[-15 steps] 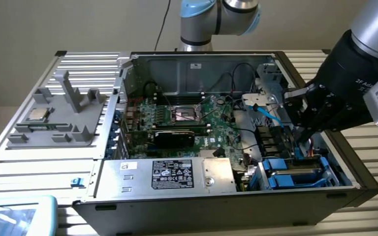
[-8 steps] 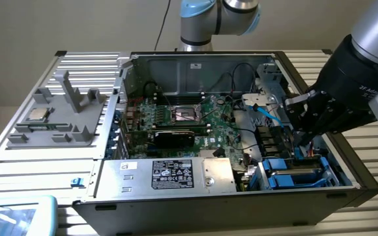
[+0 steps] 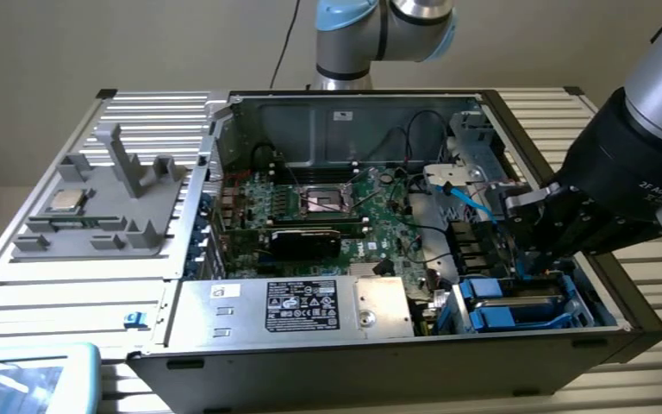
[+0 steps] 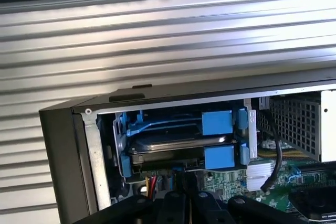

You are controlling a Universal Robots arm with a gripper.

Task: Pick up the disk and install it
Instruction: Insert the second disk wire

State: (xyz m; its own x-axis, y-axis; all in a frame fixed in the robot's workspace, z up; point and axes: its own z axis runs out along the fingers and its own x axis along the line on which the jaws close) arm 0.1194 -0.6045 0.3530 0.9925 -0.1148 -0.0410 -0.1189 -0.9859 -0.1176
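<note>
One disk (image 4: 178, 142) in its blue carrier sits in the drive bay at the corner of the open computer case (image 3: 308, 362), on the exterior view's right. Just beside it, the gripper (image 4: 184, 203) hangs with its fingers closed and nothing between them. Such a drive is probably stiff, fairly heavy and shock-sensitive, best held by the carrier's edges.
</note>
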